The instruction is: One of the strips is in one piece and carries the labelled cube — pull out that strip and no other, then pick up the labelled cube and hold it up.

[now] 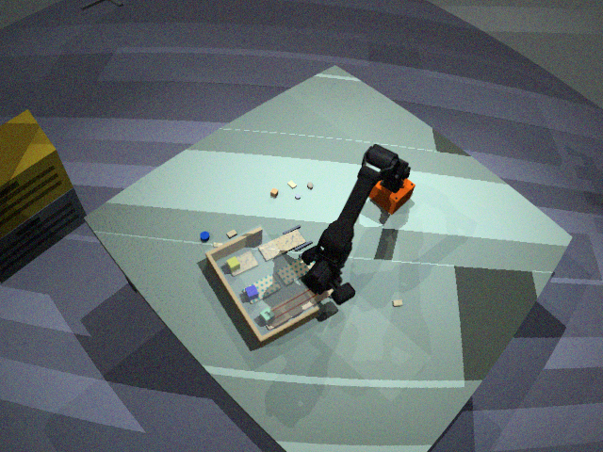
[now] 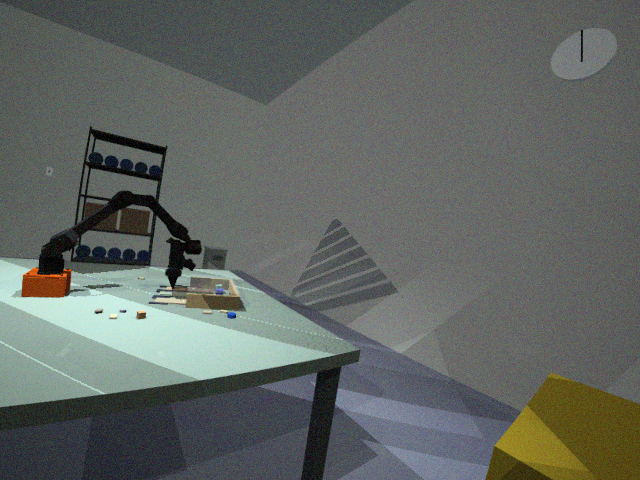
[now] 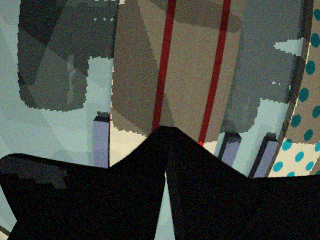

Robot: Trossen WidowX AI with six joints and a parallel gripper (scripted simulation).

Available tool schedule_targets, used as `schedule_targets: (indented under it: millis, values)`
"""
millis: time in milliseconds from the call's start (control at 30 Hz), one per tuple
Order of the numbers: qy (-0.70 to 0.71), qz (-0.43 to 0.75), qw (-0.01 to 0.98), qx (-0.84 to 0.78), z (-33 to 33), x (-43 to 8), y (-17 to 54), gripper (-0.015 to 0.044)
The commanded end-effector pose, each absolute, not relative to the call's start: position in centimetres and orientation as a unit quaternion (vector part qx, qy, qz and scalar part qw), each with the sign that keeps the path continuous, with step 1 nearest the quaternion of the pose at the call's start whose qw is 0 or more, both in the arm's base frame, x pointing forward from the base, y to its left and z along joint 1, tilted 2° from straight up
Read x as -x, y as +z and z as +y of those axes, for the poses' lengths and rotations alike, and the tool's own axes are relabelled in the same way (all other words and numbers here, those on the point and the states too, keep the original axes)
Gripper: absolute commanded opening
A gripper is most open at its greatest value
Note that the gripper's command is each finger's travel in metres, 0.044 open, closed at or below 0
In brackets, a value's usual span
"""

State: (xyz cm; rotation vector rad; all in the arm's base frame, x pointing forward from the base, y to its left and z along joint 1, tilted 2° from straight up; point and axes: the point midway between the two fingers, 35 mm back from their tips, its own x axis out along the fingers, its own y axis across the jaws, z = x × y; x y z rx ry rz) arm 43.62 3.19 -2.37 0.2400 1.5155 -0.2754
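A cream strip with red stripes (image 1: 293, 305) (image 3: 195, 75) runs to a mint cube (image 1: 266, 314) at its far end; it looks unbroken where visible. A dotted strip (image 1: 265, 285) (image 3: 303, 95) lies beside it with a blue cube (image 1: 251, 292); its near part (image 1: 290, 272) looks offset, and the join is unclear. A speckled strip is in two parts, a far piece (image 1: 247, 263) under a yellow cube (image 1: 233, 264) and a near piece (image 1: 282, 244), with a gap between. I cannot read any label. My gripper (image 2: 173, 285) (image 3: 166, 135) is shut and empty, fingertips over the striped strip's near end.
A wooden-walled tray (image 1: 289, 325) (image 2: 211, 301) surrounds the cubes on three sides. Slate-blue guide bars (image 3: 101, 142) flank the strips' near ends. A blue disc (image 1: 204, 236) (image 2: 231, 315), an orange block (image 1: 274, 193) (image 2: 141, 314) and several small bits lie outside the tray.
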Motion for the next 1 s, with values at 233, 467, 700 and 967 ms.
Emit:
schedule_targets:
  millis: [233,467,700,967]
  values:
    - [-0.124,0.685,0.709,-0.11,3.6,-42.6,-2.9,0.0]
    - [-0.124,0.685,0.709,-0.11,3.9,-41.6,-3.0,0.0]
    - [-0.124,0.686,0.709,-0.11,4.3,-40.6,-3.1,0.0]
    - [-0.124,0.686,0.708,-0.11,4.7,-39.5,-3.1,0.0]
